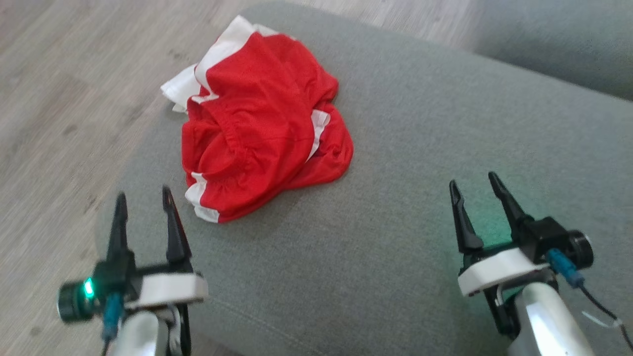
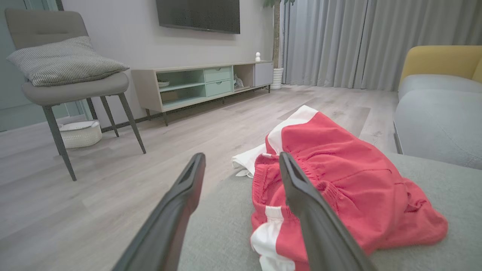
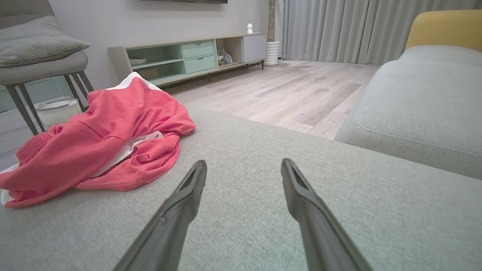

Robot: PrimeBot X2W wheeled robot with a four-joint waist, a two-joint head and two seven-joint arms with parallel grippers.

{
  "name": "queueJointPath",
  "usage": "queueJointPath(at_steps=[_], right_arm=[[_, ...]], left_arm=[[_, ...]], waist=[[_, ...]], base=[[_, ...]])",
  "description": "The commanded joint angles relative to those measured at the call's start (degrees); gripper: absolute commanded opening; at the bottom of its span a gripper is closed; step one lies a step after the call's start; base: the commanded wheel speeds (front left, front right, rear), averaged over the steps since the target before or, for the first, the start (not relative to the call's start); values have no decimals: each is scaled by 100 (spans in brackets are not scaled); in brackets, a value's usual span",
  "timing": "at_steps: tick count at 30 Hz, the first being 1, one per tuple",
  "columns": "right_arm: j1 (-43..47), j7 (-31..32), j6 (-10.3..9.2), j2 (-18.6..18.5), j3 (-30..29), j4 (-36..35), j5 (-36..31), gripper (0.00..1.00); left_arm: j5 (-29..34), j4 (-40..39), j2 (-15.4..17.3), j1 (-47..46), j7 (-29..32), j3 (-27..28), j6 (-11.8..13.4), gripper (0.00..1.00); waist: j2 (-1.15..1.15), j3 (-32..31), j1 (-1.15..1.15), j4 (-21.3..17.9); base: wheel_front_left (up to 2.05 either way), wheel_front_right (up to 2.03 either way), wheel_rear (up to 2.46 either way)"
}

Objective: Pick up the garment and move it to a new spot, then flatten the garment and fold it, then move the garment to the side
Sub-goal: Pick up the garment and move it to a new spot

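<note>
Both tools, left (image 1: 143, 193) and right (image 1: 472, 179), are hanging wide open and empty while the garment (image 1: 262, 118) is sitting bunched right at the sofa (image 1: 395, 222) edge, so I'm thinking a sloppy pinch is risking it sliding onto the floor (image 1: 59, 99).

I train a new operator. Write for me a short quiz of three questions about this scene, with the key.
1. True or false: the left claw grips the garment.
2. The right claw is: A) open B) shut on cloth.
3. Fill in: the garment lies crumpled on a grey ___.
Key: 1 false, the left claw is open and apart from it; 2 A; 3 cushion.
</note>
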Motion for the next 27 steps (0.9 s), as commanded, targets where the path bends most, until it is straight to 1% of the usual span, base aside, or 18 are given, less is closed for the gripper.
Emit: queueJointPath(at_steps=[1,5,8,11,14,17,20,23,27], right_arm=[[-219,-62,-4,-41,81,-201,-67,100],[-240,-62,-4,-253,-12,-299,-190,100],[-284,-62,-4,-513,-8,-380,-271,100],[-361,-62,-4,-763,-25,-458,-318,100],[-429,-62,-4,-928,-3,-509,-332,100],[-514,-62,-4,-1025,84,-535,-327,100],[-585,-62,-4,-1069,165,-559,-312,100],[-624,-62,-4,-1115,207,-565,-328,100],[-667,-62,-4,-1188,268,-559,-359,100]], left_arm=[[115,-250,68,-499,-55,247,-81,100],[304,-114,222,-1100,-55,375,-349,100],[308,325,365,-1709,-55,441,-560,100],[253,1024,496,-2406,-55,506,-702,100],[152,1825,619,-3075,-28,562,-829,100],[-13,2562,694,-3624,42,583,-1070,100],[-134,3174,777,-4038,81,592,-1248,100],[-218,3708,832,-4359,125,610,-1310,100],[-352,4354,918,-4723,180,716,-1285,100]], waist=[[0,203,0,96],[0,491,0,84],[0,806,0,-11],[0,1088,0,-118],[0,1337,0,-247],[0,1489,0,-399],[0,1620,0,-549],[0,1727,0,-670],[0,1860,0,-808]], base=[[0,0,0],[0,0,0],[0,0,0],[0,0,0],[0,0,0],[0,0,0],[0,0,0],[0,0,0],[0,0,0]])
